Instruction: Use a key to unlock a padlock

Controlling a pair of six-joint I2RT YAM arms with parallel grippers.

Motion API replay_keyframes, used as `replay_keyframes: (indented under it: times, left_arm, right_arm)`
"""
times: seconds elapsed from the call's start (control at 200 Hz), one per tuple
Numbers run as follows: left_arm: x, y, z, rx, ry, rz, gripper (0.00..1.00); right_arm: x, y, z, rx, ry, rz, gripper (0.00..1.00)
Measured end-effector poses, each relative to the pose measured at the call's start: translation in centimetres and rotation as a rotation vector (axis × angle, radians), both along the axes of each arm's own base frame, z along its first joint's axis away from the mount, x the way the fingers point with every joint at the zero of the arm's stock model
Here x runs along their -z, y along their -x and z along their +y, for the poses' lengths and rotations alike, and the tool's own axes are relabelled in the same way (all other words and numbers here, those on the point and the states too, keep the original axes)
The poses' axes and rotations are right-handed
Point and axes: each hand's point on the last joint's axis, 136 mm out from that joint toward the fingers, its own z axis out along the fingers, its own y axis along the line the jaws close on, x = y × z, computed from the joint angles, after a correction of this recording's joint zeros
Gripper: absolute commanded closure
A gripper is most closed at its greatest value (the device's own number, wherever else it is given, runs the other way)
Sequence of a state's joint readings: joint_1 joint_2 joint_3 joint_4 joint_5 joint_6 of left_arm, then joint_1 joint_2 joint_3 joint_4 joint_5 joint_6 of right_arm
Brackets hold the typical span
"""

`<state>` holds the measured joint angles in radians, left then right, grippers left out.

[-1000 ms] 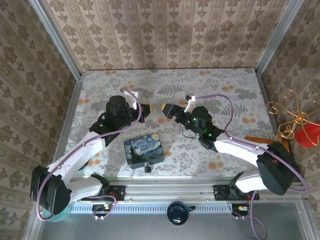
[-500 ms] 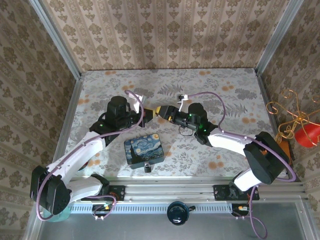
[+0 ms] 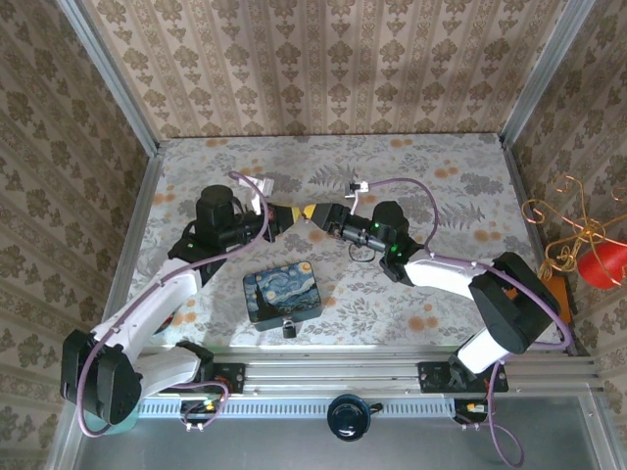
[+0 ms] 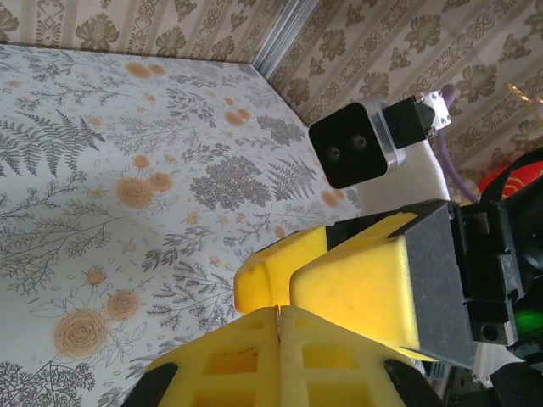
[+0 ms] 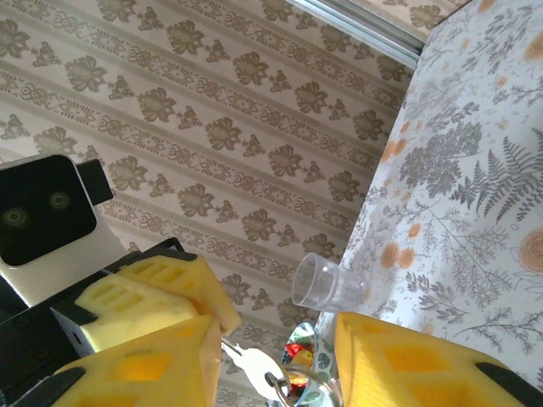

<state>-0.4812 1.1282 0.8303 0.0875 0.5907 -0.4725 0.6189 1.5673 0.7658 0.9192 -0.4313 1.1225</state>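
Aloft, key [image 5: 253, 366] in left tool [image 4: 278, 319]

Right end effector [image 5: 276, 332] fingers [image 5: 407, 365]: matt yellow moulded plastic. Key [image 5: 246, 363]: glossy silvery metal. Tin [image 3: 284, 292]: glossy painted finish. Surface [image 3: 470, 166]: matt floral-printed covering. Front rail [image 3: 333, 377]: bare metal.

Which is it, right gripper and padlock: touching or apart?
Apart. Top view: the padlock lies by the near edge of the tin; the right gripper is well beyond its far side.
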Motion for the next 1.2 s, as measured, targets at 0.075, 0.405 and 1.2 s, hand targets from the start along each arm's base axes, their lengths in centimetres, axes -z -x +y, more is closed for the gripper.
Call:
replay_keyframes:
  times: [0.075, 0.405, 1.2]
  left_arm:
    - [-0.3, 0.0, 0.1, 0.006, 0.019, 0.003, 1.0]
    - [-0.9, -0.4, 0.7, -0.002, 0.052, 0.014, 1.0]
    - [0.5, -1.6, 1.7, -0.082, -0.003, 0.031, 0.61]
  right_arm:
    - [0.2, 0.0, 0.2, -0.011, -0.005, 0.005, 0.62]
    - [-0.4, 0.5, 0.6, -0.05, -0.024, -0.013, 0.69]
    - [0.0, 0.7, 1.5, -0.085, 0.032, -0.014, 1.0]
